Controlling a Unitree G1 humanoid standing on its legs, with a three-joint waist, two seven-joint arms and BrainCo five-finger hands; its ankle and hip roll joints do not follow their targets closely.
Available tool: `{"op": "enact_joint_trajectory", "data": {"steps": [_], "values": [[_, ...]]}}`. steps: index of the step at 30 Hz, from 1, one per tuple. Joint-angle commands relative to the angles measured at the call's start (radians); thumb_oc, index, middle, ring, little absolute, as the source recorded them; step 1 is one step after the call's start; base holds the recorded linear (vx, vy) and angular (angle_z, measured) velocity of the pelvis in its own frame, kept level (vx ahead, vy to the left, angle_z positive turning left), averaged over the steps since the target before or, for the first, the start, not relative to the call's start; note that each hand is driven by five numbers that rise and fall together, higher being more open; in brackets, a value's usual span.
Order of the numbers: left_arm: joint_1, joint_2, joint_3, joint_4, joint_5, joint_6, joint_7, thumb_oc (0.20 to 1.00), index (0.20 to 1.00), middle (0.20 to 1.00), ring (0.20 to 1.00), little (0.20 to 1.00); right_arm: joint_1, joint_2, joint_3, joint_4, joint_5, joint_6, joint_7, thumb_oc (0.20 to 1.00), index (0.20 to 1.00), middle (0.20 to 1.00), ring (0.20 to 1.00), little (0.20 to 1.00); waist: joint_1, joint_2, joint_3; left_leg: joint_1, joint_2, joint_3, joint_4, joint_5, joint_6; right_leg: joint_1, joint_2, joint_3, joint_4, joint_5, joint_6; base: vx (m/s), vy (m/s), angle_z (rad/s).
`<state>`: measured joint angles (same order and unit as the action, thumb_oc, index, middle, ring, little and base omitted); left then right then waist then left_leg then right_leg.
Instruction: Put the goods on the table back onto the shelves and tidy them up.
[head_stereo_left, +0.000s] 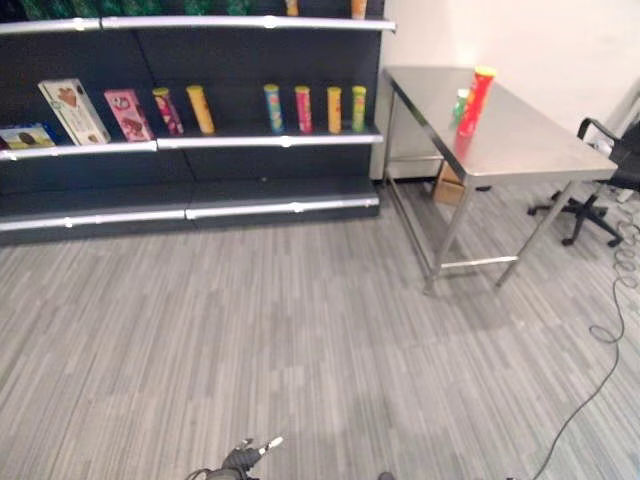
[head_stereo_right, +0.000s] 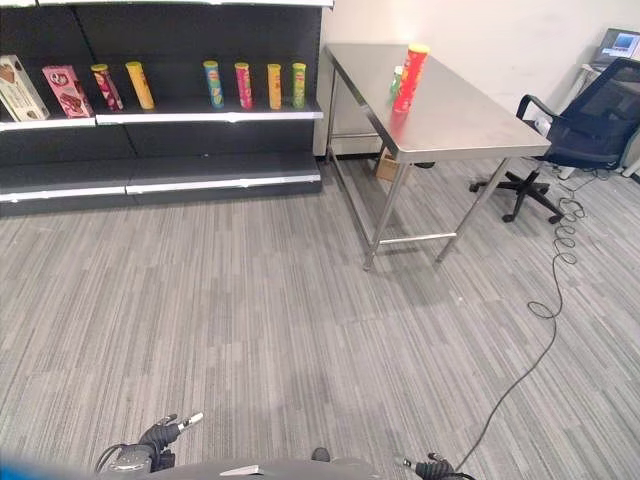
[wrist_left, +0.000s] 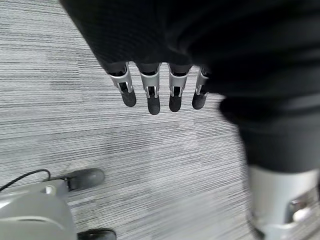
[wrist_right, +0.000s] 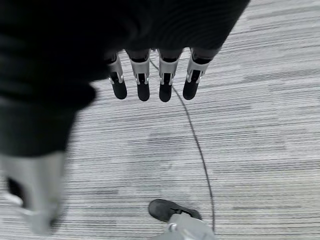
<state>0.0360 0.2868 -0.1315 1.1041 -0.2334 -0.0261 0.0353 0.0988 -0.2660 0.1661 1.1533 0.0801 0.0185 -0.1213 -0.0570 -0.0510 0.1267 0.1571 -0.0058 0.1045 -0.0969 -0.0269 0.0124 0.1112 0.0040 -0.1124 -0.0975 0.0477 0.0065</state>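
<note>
A tall red tube with a yellow lid (head_stereo_left: 476, 100) stands upright on the steel table (head_stereo_left: 530, 140) at the right, and a smaller green item (head_stereo_left: 460, 105) stands just behind it. Far to the left, the dark shelf unit (head_stereo_left: 270, 140) carries several coloured tubes (head_stereo_left: 303, 108) and three snack boxes (head_stereo_left: 73, 110). My left hand (wrist_left: 152, 95) hangs low over the carpet with straight fingers and holds nothing. My right hand (wrist_right: 142, 82) hangs the same way, open and empty. Both hands are far from the table and the shelves.
A black office chair (head_stereo_right: 580, 130) stands to the right of the table. A cardboard box (head_stereo_left: 447, 185) sits on the floor under the table's far side. Grey striped carpet stretches between me, the shelves and the table.
</note>
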Motion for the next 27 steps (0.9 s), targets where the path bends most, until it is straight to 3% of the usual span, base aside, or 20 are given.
{"op": "enact_joint_trajectory", "data": {"steps": [1, 17, 27], "values": [[-0.047, 0.016, -0.012, 0.009, -0.011, -0.022, -0.004, 1.000, 1.000, 1.000, 1.000, 1.000, -0.067, -0.032, 0.025, 0.011, 0.010, -0.008, -0.004, 1.000, 1.000, 1.000, 1.000, 1.000, -0.018, 0.021, 0.007, -0.012, 0.072, 0.077, 0.010, -0.015, -0.079, 0.012, -0.070, -0.004, 0.010, -0.098, 0.124, 0.00, 0.000, 0.00], [-0.047, 0.006, -0.040, 0.059, 0.067, -0.021, -0.006, 1.000, 1.000, 1.000, 1.000, 1.000, -0.086, -0.040, 0.042, 0.021, -0.009, -0.008, -0.003, 1.000, 1.000, 1.000, 1.000, 1.000, -0.017, 0.028, 0.011, -0.020, 0.066, 0.076, 0.010, -0.015, -0.075, 0.005, -0.076, 0.000, 0.010, -0.090, 0.129, 0.00, 0.004, 0.00], [-0.061, 0.006, -0.056, 0.077, 0.106, -0.020, 0.006, 1.000, 1.000, 1.000, 1.000, 1.000, -0.110, -0.036, 0.068, 0.004, -0.031, -0.005, -0.005, 1.000, 1.000, 1.000, 1.000, 1.000, -0.011, 0.025, 0.023, -0.040, 0.049, 0.085, 0.010, -0.021, -0.055, -0.034, -0.093, 0.029, 0.014, -0.067, 0.145, -0.01, 0.042, -0.06]]}}
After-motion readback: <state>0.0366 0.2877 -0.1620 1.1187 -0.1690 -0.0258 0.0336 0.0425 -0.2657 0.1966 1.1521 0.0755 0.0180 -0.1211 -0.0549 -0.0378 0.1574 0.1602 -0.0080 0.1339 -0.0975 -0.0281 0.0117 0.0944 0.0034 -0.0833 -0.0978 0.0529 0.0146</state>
